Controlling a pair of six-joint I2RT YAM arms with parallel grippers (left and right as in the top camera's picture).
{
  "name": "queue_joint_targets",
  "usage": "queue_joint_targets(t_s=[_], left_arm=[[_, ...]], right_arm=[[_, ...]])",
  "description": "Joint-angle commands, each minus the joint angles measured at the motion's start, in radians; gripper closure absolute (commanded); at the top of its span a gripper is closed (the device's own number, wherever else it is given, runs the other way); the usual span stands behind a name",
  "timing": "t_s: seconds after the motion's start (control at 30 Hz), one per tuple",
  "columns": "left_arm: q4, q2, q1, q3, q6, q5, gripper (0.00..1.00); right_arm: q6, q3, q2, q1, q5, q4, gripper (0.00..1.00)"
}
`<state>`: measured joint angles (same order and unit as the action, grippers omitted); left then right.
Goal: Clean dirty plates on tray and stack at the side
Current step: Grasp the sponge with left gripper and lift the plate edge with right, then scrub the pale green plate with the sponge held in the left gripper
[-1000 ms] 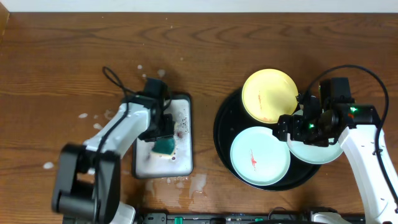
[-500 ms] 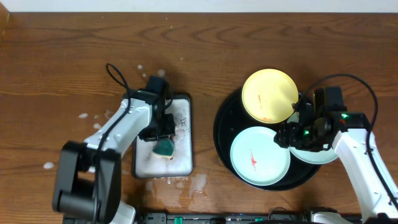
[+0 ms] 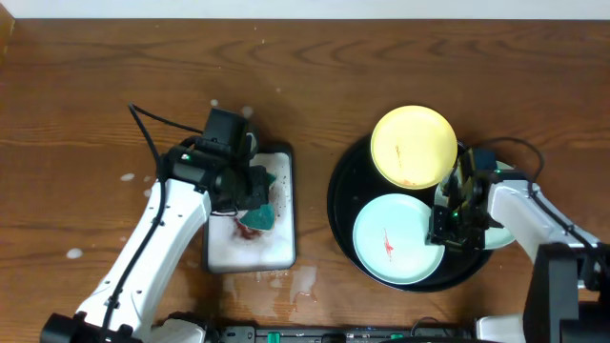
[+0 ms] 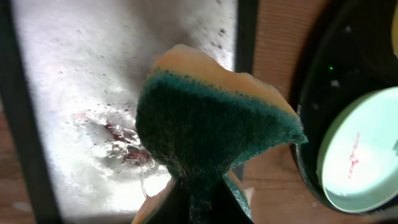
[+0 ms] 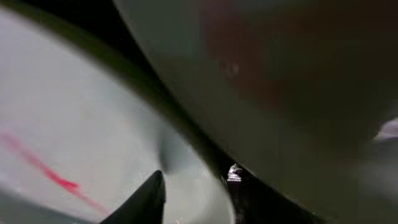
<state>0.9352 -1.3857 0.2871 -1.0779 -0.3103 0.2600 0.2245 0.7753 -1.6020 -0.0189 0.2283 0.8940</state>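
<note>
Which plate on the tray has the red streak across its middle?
The pale blue plate, at the near side of the black tray. The yellow plate behind it shows only faint specks.

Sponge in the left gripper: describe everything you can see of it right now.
The sponge has a dark green scouring face and a pale orange foam back. The left gripper pinches its lower end, so it fans out wider at the top and looks squashed. It hangs over the small white tray, above a wet red smear and dark specks. It does not touch the tray.
</note>
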Motion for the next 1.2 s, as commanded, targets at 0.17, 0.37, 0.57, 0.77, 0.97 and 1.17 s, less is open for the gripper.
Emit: queue_joint_targets(t_s=[0.17, 0.37, 0.57, 0.77, 0.97, 1.17], left_arm=[[-0.049, 0.007, 0.098, -0.018, -0.025, 0.069, 0.92], [-0.161, 0.006, 0.188, -0.017, -0.135, 0.073, 0.93], [-0.338, -0.044, 0.305, -0.017, -0.256, 0.072, 0.92], [-0.531, -0.192, 0.412, -0.017, -0.336, 0.075, 0.93], [-0.726, -0.35, 0.463, -0.018, -0.363, 0.091, 0.93], [-0.735, -0.496, 0.463, -0.018, -0.388, 0.156, 0.93]], right_arm=[[0.035, -0.035, -0.04, -0.009, 0.069, -0.18, 0.93], [0.092, -0.035, -0.04, -0.009, 0.087, -0.257, 0.99], [0.164, -0.035, -0.04, -0.009, 0.086, -0.273, 0.99], [0.074, -0.035, -0.04, -0.009, 0.04, -0.294, 0.8], [-0.006, -0.035, -0.04, -0.009, 0.026, -0.353, 0.96], [-0.005, -0.035, -0.04, -0.009, 0.023, -0.354, 0.99]])
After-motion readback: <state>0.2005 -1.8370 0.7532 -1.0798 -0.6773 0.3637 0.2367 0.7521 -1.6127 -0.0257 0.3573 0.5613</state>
